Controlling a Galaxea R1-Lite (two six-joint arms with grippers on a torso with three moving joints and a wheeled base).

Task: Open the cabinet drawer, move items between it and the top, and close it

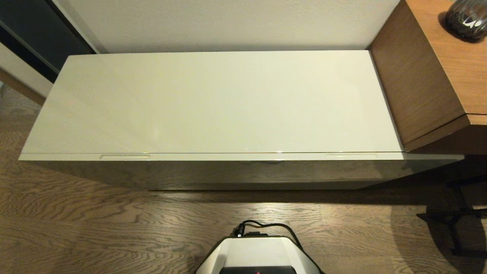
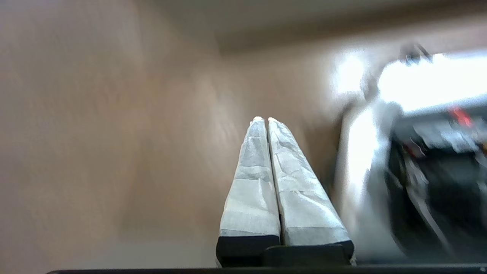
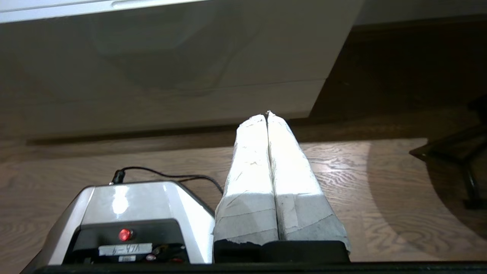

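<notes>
Drawer shut: glossy pale grey-beige cabinet drawer point(image 1: 243, 171) at 12 o'clock under glossy cream-white top point(image 1: 213, 102) | left gripper point(image 2: 263, 121), right gripper point(image 3: 266, 116) parked low, jaws pressed together, empty | hook a front slot, pull straight

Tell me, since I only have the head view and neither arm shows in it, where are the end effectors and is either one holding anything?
Observer: The right end effector hangs low beside the robot base, fingers pressed together, empty, aimed at the cabinet drawer front.
Operator: And the left one?
Observer: The left end effector is also shut and empty, over the wood floor beside the base.
Operator: Is the drawer open at all?
Observer: No. In the right wrist view its front sits closed, with a handle slot at its upper edge.
</notes>
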